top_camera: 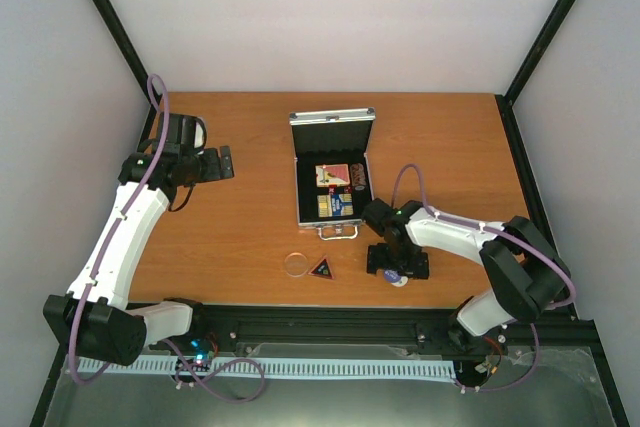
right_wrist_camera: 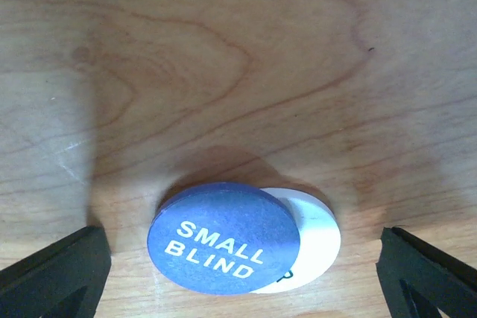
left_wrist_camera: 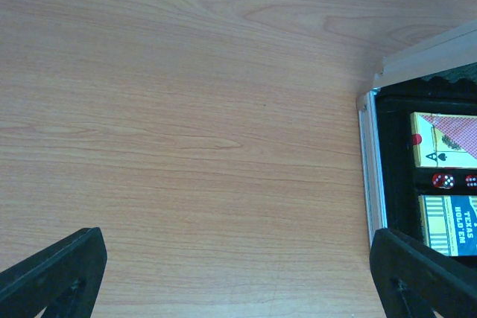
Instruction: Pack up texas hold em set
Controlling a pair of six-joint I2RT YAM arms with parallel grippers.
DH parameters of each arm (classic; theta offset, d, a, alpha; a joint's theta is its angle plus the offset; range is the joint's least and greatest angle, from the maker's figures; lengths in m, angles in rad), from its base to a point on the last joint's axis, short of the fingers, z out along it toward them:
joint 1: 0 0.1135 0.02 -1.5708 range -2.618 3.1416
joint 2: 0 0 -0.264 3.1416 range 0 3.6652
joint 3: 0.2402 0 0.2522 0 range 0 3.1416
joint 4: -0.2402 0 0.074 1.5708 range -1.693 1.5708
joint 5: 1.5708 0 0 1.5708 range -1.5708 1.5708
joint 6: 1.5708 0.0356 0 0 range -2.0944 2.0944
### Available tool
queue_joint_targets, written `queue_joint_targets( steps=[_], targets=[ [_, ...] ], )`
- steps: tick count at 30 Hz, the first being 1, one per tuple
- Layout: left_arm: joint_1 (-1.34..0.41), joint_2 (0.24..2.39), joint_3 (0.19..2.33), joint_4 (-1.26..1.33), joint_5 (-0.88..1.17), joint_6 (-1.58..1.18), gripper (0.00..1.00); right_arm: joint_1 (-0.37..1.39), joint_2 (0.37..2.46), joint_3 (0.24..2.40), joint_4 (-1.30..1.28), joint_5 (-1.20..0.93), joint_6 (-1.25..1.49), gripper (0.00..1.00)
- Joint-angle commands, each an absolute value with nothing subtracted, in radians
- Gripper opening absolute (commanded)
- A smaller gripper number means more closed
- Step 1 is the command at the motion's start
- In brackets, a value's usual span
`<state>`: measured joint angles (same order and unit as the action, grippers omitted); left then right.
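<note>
Near the front edge of the desk (top_camera: 250, 232), the right pincer (right_wrist_camera: 242, 262) stands wide open and empty astride a blue disc (right_wrist_camera: 223, 240) overlapping a white disc (right_wrist_camera: 319, 232), while the left pincer (left_wrist_camera: 238, 273), equally spread and empty, hovers beside the open case (top_camera: 331, 133) holding the card decks (top_camera: 334, 176).

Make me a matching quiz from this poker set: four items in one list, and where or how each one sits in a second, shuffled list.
Things:
1 blue disc
2 clear disc
3 red dice
4 case

Places or states:
A inside the case, between the two card decks
B on the table, beside the black triangle
C lying partly over a white disc
D open, lid raised

Pairs: 1-C, 2-B, 3-A, 4-D
</note>
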<state>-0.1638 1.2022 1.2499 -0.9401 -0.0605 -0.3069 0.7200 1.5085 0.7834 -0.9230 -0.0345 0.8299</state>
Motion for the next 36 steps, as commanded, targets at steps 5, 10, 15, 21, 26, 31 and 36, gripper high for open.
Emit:
queue_joint_targets(
  steps=[5, 10, 15, 21, 26, 31, 36],
  targets=[
    [-0.166, 1.198, 1.254, -0.937, -0.066, -0.301, 1.0, 0.69, 1.511, 0.739, -0.893, -0.022, 0.861, 1.0],
    [-0.166, 1.196, 1.254, -0.942, -0.071, -0.301, 1.0, 0.682, 1.488, 0.687, -0.871, -0.04, 0.868, 0.98],
    [-0.166, 1.194, 1.247, -0.942, -0.067, -0.303, 1.0, 0.668, 1.483, 0.625, -0.813, -0.085, 0.868, 0.93],
    [-0.166, 1.195, 1.252, -0.947, -0.066, -0.3, 1.0, 0.667, 1.479, 0.592, -0.807, -0.087, 0.87, 0.86],
    [-0.166, 1.193, 1.25, -0.949, -0.066, -0.301, 1.0, 0.667, 1.48, 0.603, -0.813, -0.086, 0.867, 0.8],
    [-0.166, 1.191, 1.249, -0.948, -0.066, -0.303, 1.0, 0.667, 1.484, 0.617, -0.823, -0.086, 0.862, 0.66],
    [-0.166, 1.184, 1.244, -0.95, -0.069, -0.305, 1.0, 0.667, 1.483, 0.635, -0.84, -0.075, 0.859, 0.59]
  ],
)
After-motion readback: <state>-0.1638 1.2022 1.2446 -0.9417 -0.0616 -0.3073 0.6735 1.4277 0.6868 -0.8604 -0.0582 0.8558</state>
